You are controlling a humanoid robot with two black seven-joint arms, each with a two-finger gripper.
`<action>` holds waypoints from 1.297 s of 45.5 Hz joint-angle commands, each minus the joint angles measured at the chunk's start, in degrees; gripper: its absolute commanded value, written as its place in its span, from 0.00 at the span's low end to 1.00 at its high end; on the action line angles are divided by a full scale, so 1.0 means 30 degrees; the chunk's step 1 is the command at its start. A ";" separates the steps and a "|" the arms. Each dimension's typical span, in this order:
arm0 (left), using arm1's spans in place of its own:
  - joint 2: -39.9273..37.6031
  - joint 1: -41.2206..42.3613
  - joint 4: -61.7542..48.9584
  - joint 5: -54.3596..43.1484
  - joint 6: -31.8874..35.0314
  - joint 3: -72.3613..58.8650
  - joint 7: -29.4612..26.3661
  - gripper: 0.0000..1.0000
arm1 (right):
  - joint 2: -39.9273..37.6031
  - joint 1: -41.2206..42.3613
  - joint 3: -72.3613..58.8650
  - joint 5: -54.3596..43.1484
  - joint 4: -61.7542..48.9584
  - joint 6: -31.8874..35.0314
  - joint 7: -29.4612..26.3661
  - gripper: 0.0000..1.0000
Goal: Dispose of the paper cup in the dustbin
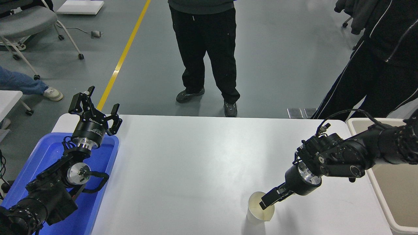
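The only lettering in view is a short white mark on the black cylindrical wrist of the left gripper (98, 109), too small to read; the paper cup (260, 209) carries no print at all. That cup is a small tapered white cone with a cream inside, standing upright on the smooth, slightly glossy white desk (196, 163) near its front edge, toward the right. The right gripper (265, 203) slants down from the right on a black arm with a ribbed metal collar, and its tip dips into the cup's mouth at the right part of the rim; whether its fingers are apart or pressed on the wall cannot be told. The dustbin (356, 123) stands just beside the desk's right edge, a beige plastic box with a thick rim, rounded corner and smooth walls. The left gripper is parked at the lower left over a bright blue tray (49, 153) with glossy plastic walls, its black fingers spread apart and holding nothing. A person in black trousers (204, 49) stands on the grey floor beyond the desk.
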 commanded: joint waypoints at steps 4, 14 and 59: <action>0.0000 -0.0002 0.0026 0.0001 0.0000 -0.0004 0.0000 1.00 | -0.0073 -0.0564 -0.0024 -0.0056 -0.0512 -0.0841 0.0085 0.72; 0.0000 -0.0002 -0.0003 0.0001 0.0000 -0.0004 0.0000 1.00 | -0.0160 -0.0213 -0.0522 -0.0144 -0.0482 -0.0841 0.0115 0.22; 0.0000 -0.0002 0.0026 0.0001 0.0000 -0.0004 0.0000 1.00 | -0.2853 0.0547 0.0501 -0.0027 0.0307 -0.0695 0.1666 0.00</action>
